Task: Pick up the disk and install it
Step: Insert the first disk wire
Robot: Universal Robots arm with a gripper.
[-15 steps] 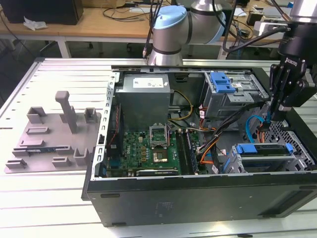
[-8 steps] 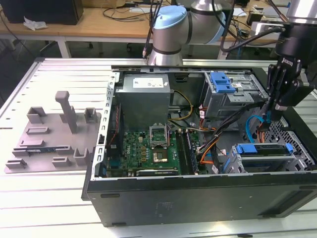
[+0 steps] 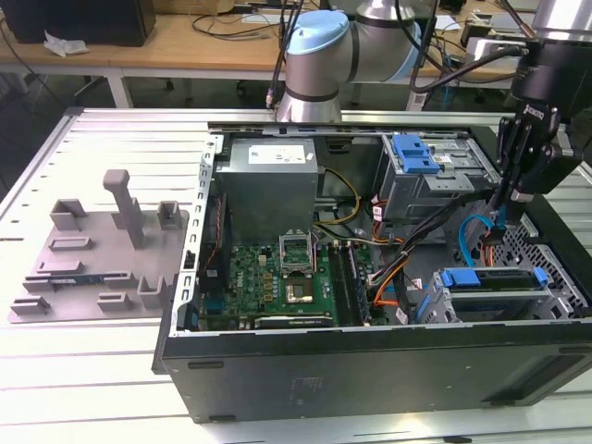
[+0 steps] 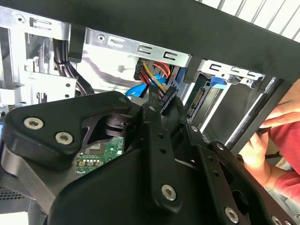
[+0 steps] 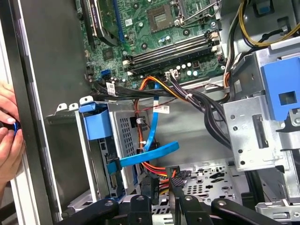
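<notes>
The gripper (image 5: 174, 190) is closed on a black cable plug (image 5: 175, 176) with coloured wires, low inside the computer case (image 3: 370, 370). Just beyond, the disk (image 5: 97, 125) sits slotted in the metal drive cage (image 5: 126, 136), its blue frame showing.

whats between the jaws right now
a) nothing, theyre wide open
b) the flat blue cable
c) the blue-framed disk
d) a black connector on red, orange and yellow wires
d: in both wrist views the gripper has its jaws closed on the black connector with coloured wires running to it, while the disk sits in the drive cage beside it.
</notes>
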